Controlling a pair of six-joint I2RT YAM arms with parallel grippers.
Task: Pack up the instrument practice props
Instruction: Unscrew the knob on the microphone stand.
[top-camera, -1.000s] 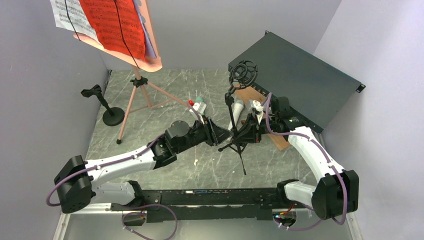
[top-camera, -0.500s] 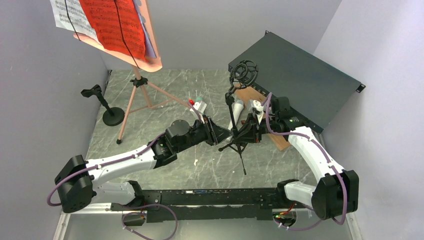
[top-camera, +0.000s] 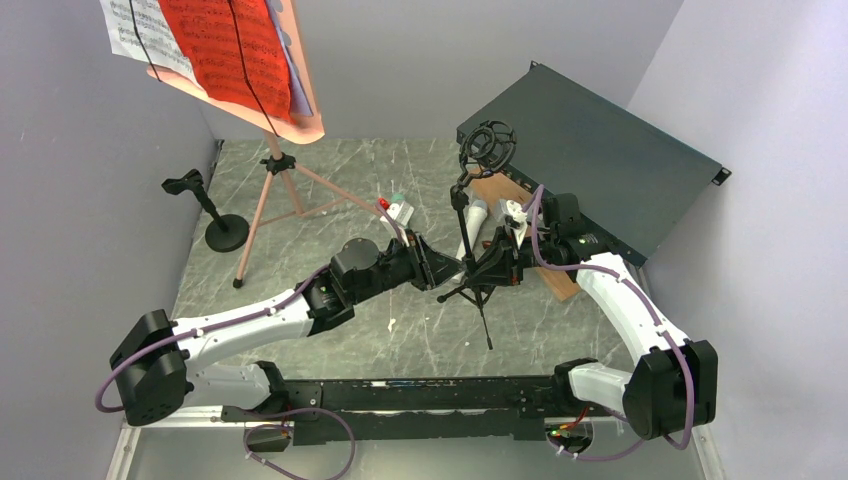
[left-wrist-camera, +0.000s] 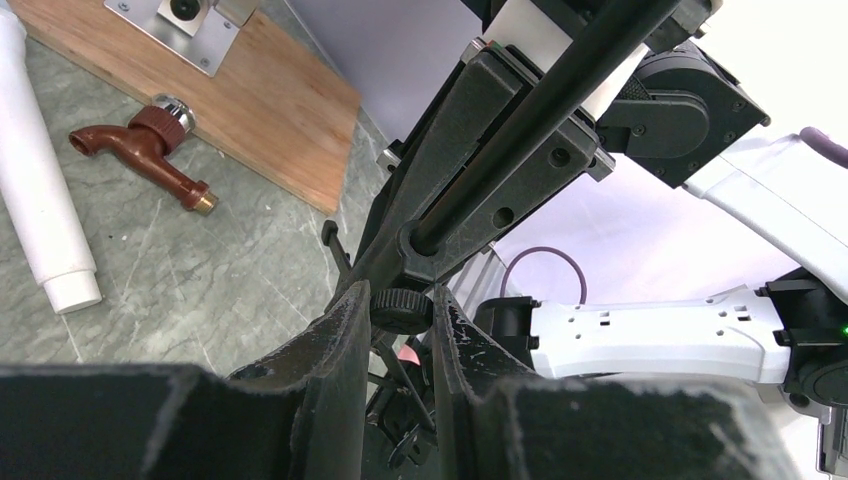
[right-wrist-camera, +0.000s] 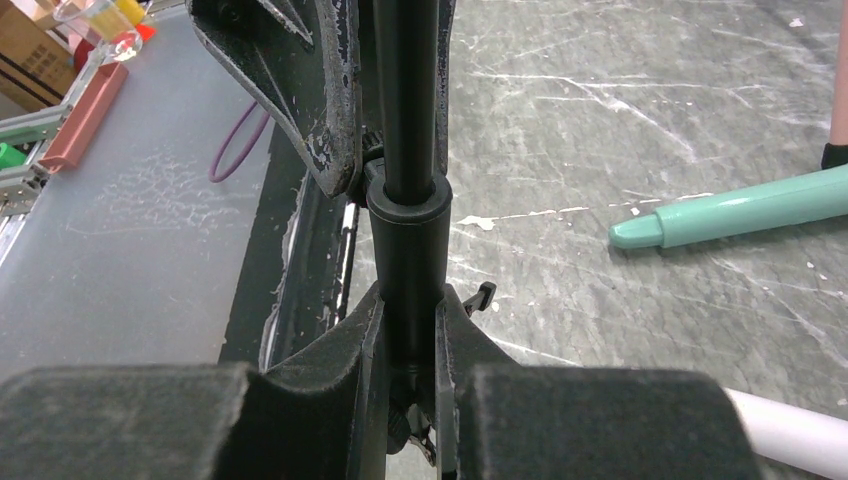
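A black microphone mount with a ring cradle (top-camera: 487, 147) stands on thin tripod legs (top-camera: 481, 297) mid-table. My left gripper (top-camera: 448, 270) is shut on its small ribbed knob (left-wrist-camera: 402, 308) at the base of the pole. My right gripper (top-camera: 490, 266) is shut on the pole's black sleeve (right-wrist-camera: 410, 250) just below. The green microphone (top-camera: 400, 210) and the white microphone (top-camera: 474, 222) lie behind on the table. The pink tripod (top-camera: 272, 190) holds white, red and lavender pages (top-camera: 225, 45) at the back left. A second black mount (top-camera: 212, 215) stands far left.
The dark green metal box (top-camera: 600, 165) leans at the back right. The brown wooden board (left-wrist-camera: 255, 95) lies before it, with a metal plate and a brown tap (left-wrist-camera: 140, 150) beside it. Grey walls close in on the left and right.
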